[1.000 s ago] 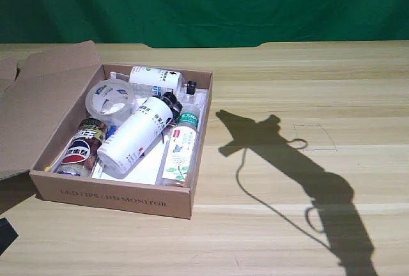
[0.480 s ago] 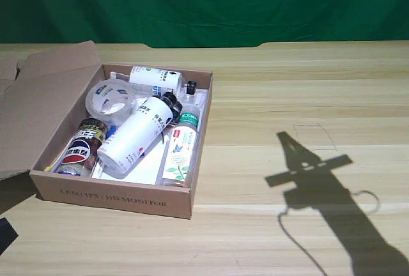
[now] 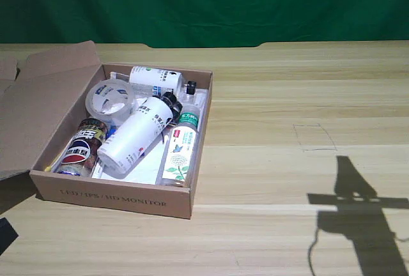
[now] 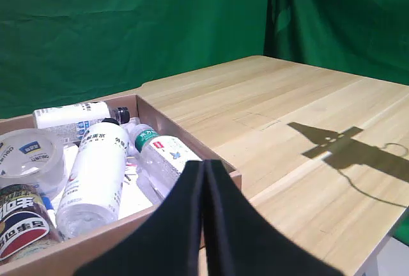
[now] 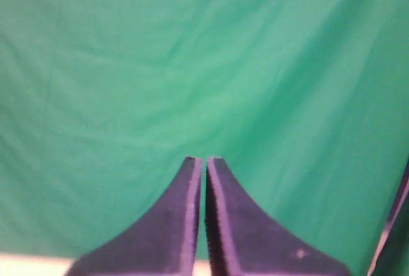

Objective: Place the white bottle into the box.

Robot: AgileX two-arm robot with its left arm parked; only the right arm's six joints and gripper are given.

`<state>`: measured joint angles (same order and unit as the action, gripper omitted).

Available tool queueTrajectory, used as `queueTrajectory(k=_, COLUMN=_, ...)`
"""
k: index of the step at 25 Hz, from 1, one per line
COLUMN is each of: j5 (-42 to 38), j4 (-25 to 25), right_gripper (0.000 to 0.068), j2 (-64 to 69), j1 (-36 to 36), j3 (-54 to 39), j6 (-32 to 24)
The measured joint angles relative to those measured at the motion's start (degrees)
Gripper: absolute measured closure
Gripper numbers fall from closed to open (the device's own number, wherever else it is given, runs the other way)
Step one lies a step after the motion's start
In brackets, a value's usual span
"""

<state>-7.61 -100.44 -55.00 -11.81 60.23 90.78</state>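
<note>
Spreading across the exterior view's right, the wooden table [image 3: 287, 97] is bare wood apart from a faint pencilled outline and a dark arm-shaped shadow [image 3: 358, 225] near the lower right corner. The box [image 3: 115, 196] sits toward the exterior view's left, its large flap [image 3: 38, 110] folded outward on that side, its printed wall facing the camera. Inside it, the white bottle [image 3: 137, 135] lies on its side, tilted, black cap pointing toward the far wall. Just beside it, toward the exterior view's right, lies a slim clear bottle with a green band [image 3: 180, 151]; a shorter white bottle [image 3: 153, 78] rests along the far wall, a roll of clear tape [image 3: 110, 100] sits near the flap, and a dark-labelled can [image 3: 82, 148] lies at the near corner.

From the left wrist view, the same box [image 4: 163, 113] shows its contents closer: white bottle [image 4: 96, 174] (lying flat among the rest), clear bottle [image 4: 163, 158], tape [image 4: 29, 161], can [image 4: 22, 218]. Open tabletop runs away beyond the box wall.

From the right wrist view, the right gripper [image 5: 204, 161] points at the green backdrop [image 5: 204, 52], its two fingers [image 5: 179, 225] pressed nearly together with only a thin slit between them, holding and touching nothing.
</note>
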Motion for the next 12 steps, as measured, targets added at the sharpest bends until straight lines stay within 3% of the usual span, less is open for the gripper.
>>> queueTrajectory(k=12, j5=3.1, j4=0.3, right_gripper=0.0680, j2=26.1, j1=1.6, j3=-29.9, j6=-1.2)
